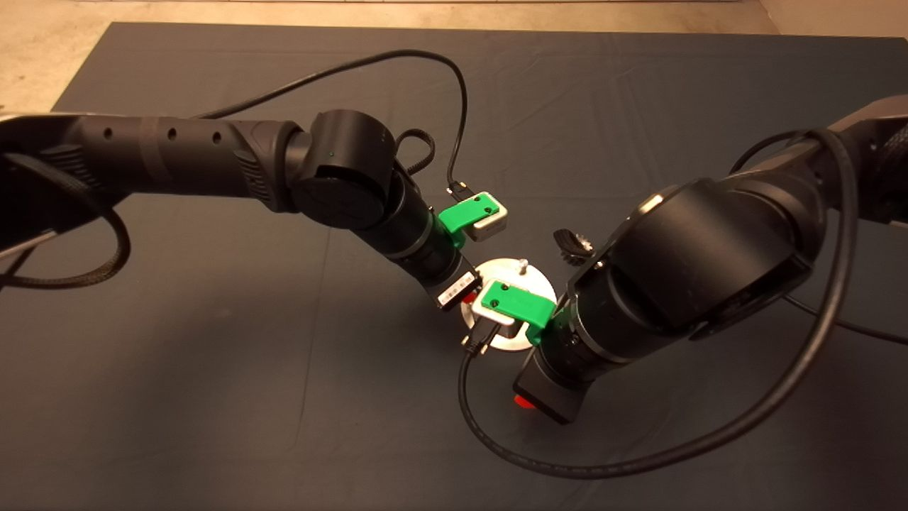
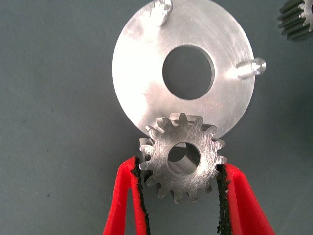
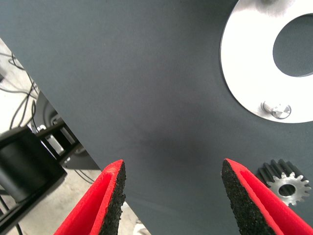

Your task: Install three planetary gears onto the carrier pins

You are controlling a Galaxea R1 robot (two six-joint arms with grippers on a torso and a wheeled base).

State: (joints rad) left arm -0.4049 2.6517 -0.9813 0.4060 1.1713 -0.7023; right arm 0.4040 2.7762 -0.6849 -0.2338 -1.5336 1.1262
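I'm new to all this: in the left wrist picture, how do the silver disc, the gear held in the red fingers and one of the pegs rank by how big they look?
1. Disc
2. Held gear, though it sits nearer the camera, so it looks enlarged
3. Peg

A flat round silver metal disc (image 2: 146, 78), brushed with fine pale scratches, lies on the plain dark slate-grey mat (image 1: 213, 397), its three short pegs (image 2: 250, 68) a brighter polished silver. A small toothed spur gear (image 2: 183, 157) of streaked silver-grey sits between the left gripper (image 2: 182, 196), whose fingers (image 2: 124, 200) are vivid red edged with rough black pads. The right gripper (image 3: 173, 196) shows the same red with grainy black facing. Beside it a second small gear (image 3: 287, 184) has a light silver face and dark grey teeth. Both arms (image 1: 213, 160) are matt black with bright green brackets, trailing black cables. The floor (image 1: 42, 57) beyond the mat is pale beige.
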